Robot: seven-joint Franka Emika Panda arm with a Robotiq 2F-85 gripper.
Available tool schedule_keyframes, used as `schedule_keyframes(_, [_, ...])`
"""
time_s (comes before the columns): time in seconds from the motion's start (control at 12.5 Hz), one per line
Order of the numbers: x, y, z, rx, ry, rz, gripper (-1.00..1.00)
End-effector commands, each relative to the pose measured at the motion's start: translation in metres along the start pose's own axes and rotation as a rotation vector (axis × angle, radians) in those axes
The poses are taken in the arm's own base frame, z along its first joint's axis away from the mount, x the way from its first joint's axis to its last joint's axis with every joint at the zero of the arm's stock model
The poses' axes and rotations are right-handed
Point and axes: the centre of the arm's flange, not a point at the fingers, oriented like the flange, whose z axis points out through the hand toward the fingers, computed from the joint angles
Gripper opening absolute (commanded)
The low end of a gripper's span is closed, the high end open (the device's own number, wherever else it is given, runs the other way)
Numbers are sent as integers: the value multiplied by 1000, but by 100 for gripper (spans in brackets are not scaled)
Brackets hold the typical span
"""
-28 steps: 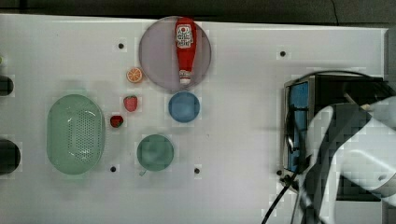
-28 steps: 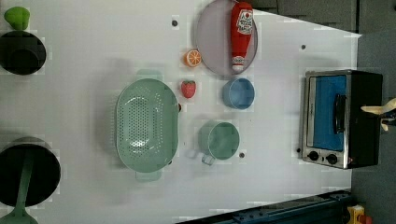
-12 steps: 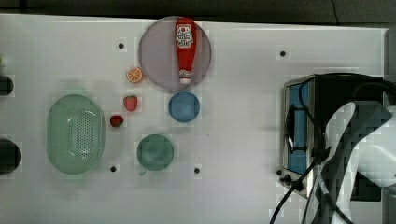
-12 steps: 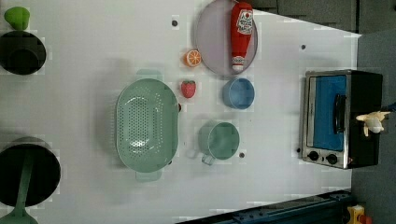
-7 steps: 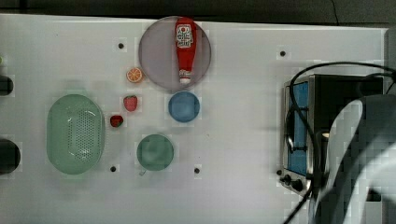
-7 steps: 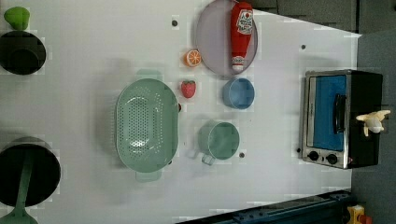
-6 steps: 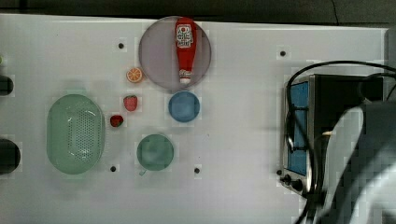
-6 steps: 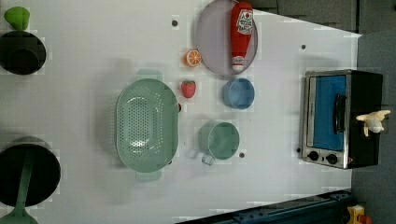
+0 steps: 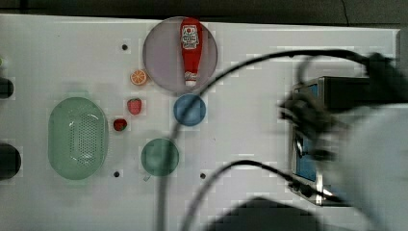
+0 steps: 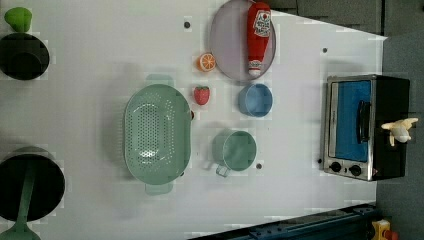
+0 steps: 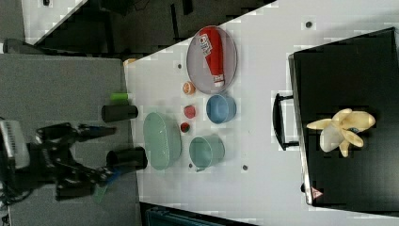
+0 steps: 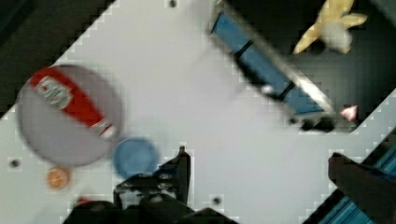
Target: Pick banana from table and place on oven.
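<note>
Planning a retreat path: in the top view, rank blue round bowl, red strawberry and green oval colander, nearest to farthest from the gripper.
1. Blue round bowl, mid-table, nearest the gripper.
2. Red strawberry, further toward the top view's left.
3. Green oval colander, the top view's far left.

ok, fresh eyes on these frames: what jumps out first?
The banana lying on the oven's black top, past the door handle in the right view. Next, the red ketchup bottle lying on a grey plate at the table's far edge in the left view, and the big green colander mid-table.
</note>
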Motion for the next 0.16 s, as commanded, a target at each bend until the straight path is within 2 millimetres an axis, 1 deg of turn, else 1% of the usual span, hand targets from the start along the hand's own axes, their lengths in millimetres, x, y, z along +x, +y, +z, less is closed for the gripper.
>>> schedule_keyframes(0.08, [-20, -54, 43, -90, -55, 223, 100])
schedule_keyframes(0.16, [-24, -57, 42, -83, -62, 251, 100])
